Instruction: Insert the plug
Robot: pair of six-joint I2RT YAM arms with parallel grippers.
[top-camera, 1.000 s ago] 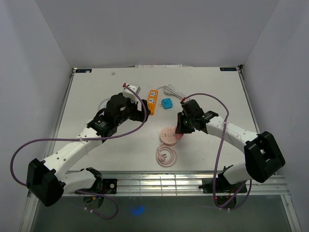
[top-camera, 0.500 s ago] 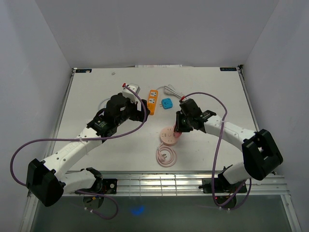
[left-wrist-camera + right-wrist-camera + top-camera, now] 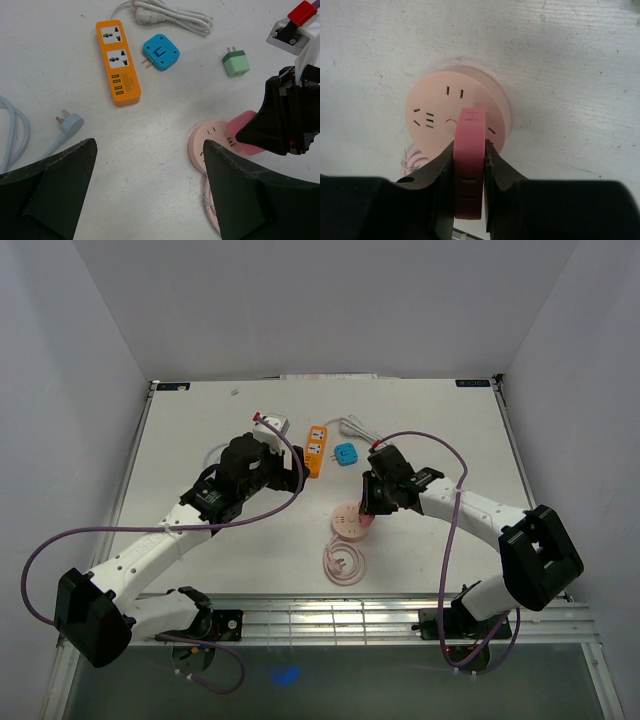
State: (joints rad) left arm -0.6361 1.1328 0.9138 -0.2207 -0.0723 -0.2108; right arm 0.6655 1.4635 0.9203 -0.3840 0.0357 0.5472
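Pink plug [image 3: 469, 135] is being pinched edge-on by the right gripper [image 3: 469, 160] and held low over the round pink socket [image 3: 432, 107], presumably for lining up with its slots. Left gripper [image 3: 149, 155] is being held spread wide and empty above the table [image 3: 60, 70].

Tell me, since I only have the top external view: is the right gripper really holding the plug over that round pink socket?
Observer: Yes. The right wrist view shows the right gripper shut on the pink plug, held edge-on over the round pink socket.
Operator: Is it seated?
Observer: I cannot tell. Its prongs are hidden in every view, though several slots on the socket face are uncovered.
Operator: And the left gripper?
Observer: The left wrist view shows the left gripper wide open, with nothing between its fingers.
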